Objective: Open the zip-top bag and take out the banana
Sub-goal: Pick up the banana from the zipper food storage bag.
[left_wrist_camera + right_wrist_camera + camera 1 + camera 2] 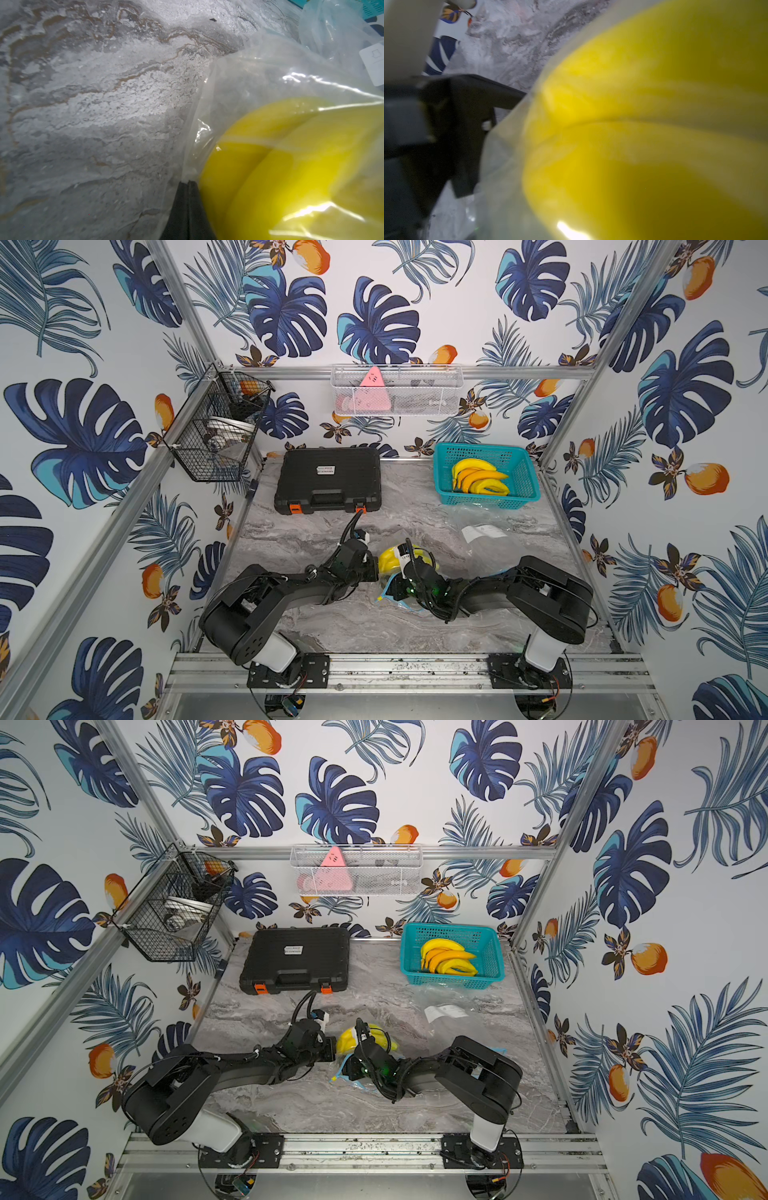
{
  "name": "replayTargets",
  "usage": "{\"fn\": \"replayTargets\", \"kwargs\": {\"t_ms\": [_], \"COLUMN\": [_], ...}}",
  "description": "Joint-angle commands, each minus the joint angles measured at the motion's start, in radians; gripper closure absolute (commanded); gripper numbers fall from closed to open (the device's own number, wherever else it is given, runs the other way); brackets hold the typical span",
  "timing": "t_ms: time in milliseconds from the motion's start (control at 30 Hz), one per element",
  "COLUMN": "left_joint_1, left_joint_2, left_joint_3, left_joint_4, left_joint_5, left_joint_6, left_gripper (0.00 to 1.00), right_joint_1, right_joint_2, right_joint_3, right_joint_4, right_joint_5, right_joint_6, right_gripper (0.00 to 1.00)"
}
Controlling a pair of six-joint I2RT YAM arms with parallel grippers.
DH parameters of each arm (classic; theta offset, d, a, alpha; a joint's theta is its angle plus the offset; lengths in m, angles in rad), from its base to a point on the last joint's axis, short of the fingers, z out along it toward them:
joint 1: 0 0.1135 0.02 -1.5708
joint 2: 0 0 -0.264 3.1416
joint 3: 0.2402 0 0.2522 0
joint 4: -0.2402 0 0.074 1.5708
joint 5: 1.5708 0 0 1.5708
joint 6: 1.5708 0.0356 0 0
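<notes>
Leaf-and-fruit wallpaper is seen on the three walls around a grey marbled worktop (291, 539). At the back of the worktop a black case (328, 481) with orange latches is laid flat on the left. A teal plastic basket (482, 446) is set on the right, and several yellow bananas (478, 479) are piled in it. A black wire basket (216, 435) is hung on the left wall; a pale round item and some dark items are held in it, but they cannot be made out. A white mesh basket (397, 389) is hung on the back rail, and a pink triangular piece (372, 391) is propped in it beside grey things too small to tell. Just in front of the teal basket a crumpled clear plastic bag (482, 531) with a white label is spread on the worktop. The zip-top bag (249, 83) is found near the middle of the worktop between the two arms, its blue zip edge turned toward the near side. The banana (388, 560) is enclosed in it and is seen through the film in both wrist views. The left gripper (188, 185) is pressed together on a fold of the bag's film right beside the banana. The right gripper (395, 578) is placed against the bag from the other side. Its fingers are hidden under the wrist in both top views and are not shown in the right wrist view, so whether it is parted or clamped cannot be told.
</notes>
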Motion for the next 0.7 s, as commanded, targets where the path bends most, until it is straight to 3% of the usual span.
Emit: {"fn": "replayTargets", "kwargs": {"t_ms": [0,133,233,333,467,667], "left_joint_1": [-0.002,-0.002,-0.002,-0.003,0.004,0.040], "left_joint_2": [0.005,-0.015,-0.021,-0.007,-0.001,0.026], "left_joint_3": [0.000,-0.013,-0.012,0.002,0.041,0.136], "left_joint_4": [0.042,0.033,0.014,-0.010,-0.087,-0.173], "left_joint_5": [0.068,0.053,0.033,-0.001,-0.102,-0.195], "left_joint_6": [-0.018,-0.009,-0.001,-0.001,0.011,0.036], "left_gripper": [1.00,1.00,1.00,1.00,1.00,1.00], "right_joint_1": [0.000,-0.002,-0.006,-0.007,-0.012,-0.032], "right_joint_2": [0.055,0.095,0.037,-0.056,-0.219,-0.418], "right_joint_3": [0.067,0.129,0.098,0.065,0.011,-0.044], "right_joint_4": [-0.211,-0.312,-0.333,-0.384,-0.452,-0.504], "right_joint_5": [0.025,0.018,0.017,-0.023,-0.107,-0.318], "right_joint_6": [0.001,0.006,0.000,-0.015,-0.049,-0.102], "right_gripper": [0.34,0.50,0.70,0.81,0.87,0.87]}}
